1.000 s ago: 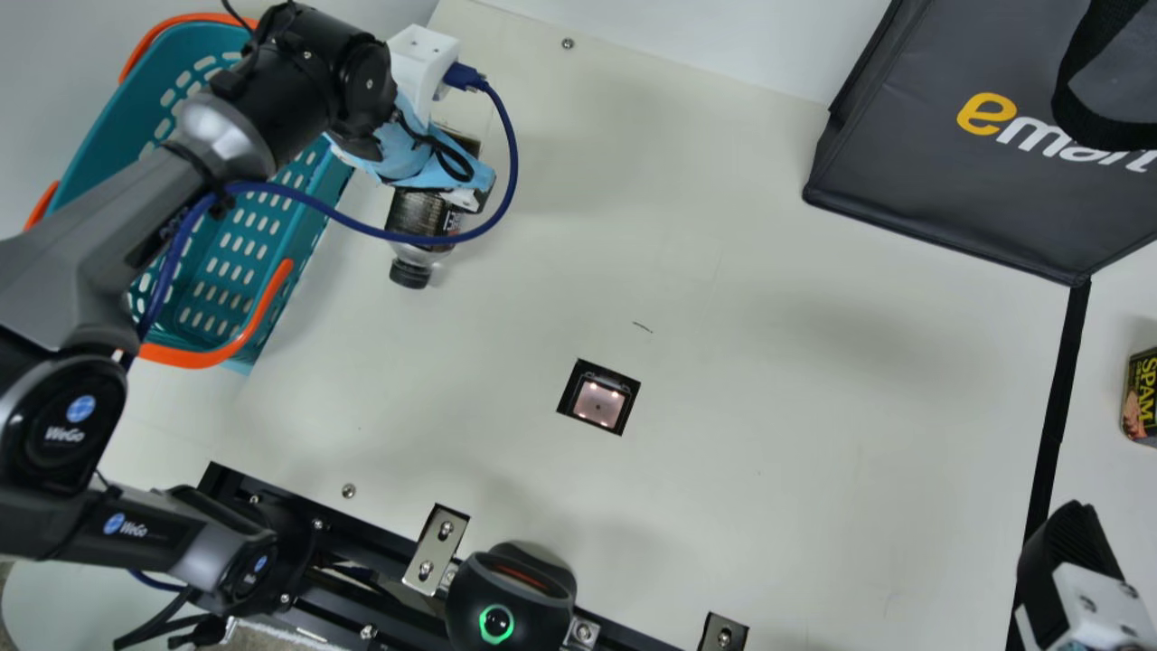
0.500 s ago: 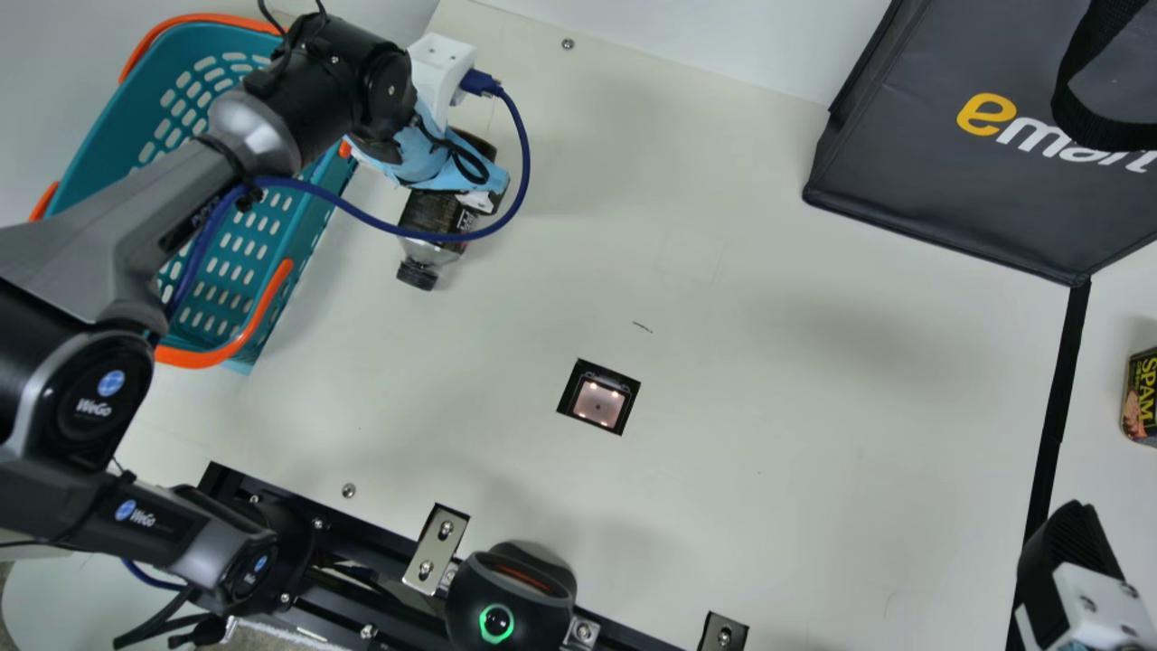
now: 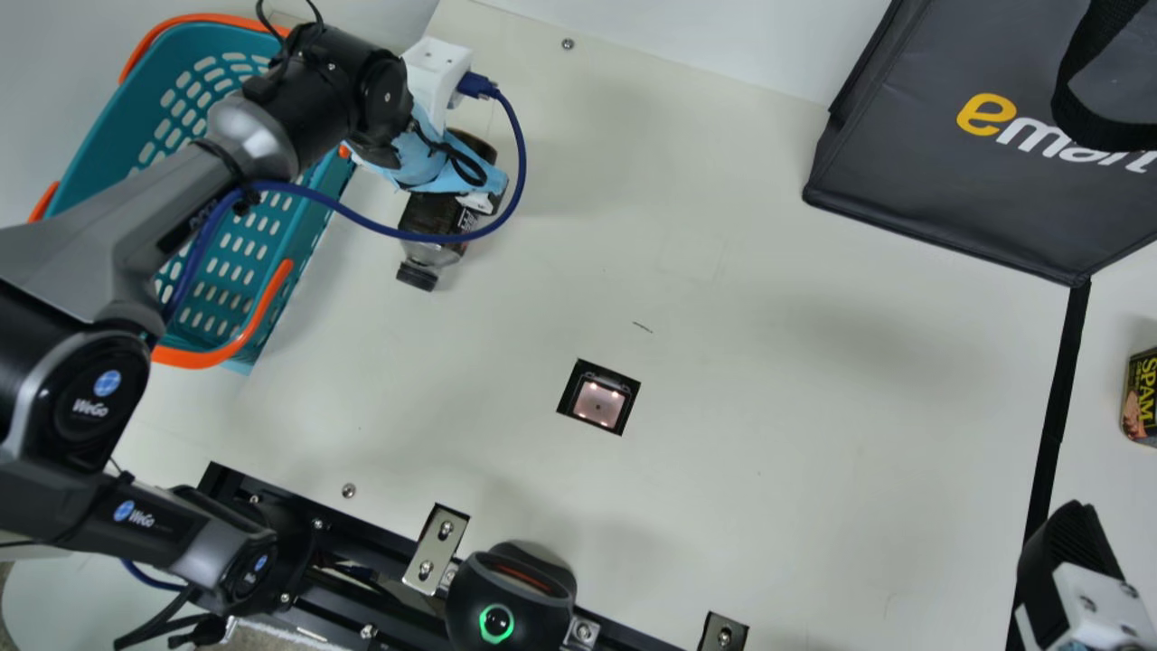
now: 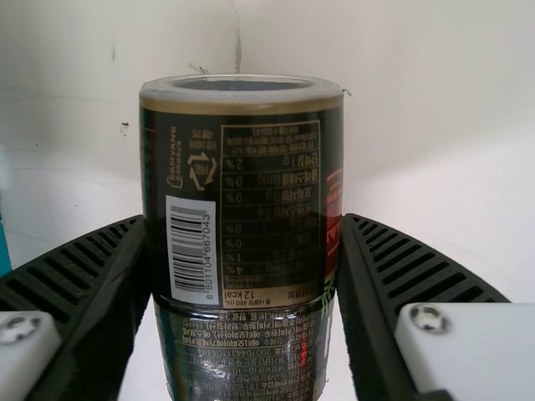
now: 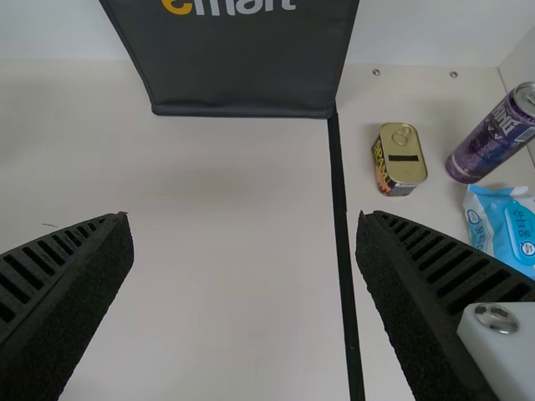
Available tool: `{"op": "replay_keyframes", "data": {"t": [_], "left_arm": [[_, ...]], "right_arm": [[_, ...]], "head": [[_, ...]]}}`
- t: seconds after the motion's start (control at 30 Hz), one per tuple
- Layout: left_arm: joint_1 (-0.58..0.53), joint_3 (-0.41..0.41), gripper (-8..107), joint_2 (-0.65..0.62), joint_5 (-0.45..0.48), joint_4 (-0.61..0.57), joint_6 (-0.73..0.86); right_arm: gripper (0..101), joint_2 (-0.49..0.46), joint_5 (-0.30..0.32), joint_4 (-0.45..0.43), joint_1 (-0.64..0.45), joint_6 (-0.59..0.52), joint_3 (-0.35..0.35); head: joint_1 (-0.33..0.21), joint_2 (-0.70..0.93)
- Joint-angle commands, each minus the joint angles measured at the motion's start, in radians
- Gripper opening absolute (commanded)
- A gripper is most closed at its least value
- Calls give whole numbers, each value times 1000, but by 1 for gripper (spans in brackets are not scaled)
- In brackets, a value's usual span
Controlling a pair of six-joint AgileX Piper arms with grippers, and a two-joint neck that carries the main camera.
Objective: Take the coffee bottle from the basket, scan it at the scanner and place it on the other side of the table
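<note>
Has coffee bottle [image 3: 434, 215] beside basket [image 3: 194, 357], cap toward robot's side.
Clamped in left gripper [image 4: 242, 224]; must go right and nearer robot for scanner [image 3: 599, 400], probably barcode [image 4: 192, 251] down, with right gripper [image 5: 242, 224] farther off, spread.
</note>
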Motion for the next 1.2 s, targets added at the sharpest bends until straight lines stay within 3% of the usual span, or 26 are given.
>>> {"op": "replay_keyframes", "data": {"t": [0.0,0.23,0.63,1.17], "left_arm": [[2,5,69,-4,-5,-2,3],[13,30,90,-30,-22,-13,17],[43,100,90,-131,-22,-52,71],[78,288,90,-304,-21,-102,160]], "right_arm": [[95,0,0,0,0,0,0],[95,0,1,0,0,0,0],[95,0,1,0,0,0,0],[95,0,0,0,0,0,0]], "head": [[-29,4],[-29,4],[-29,4],[-29,4]]}}
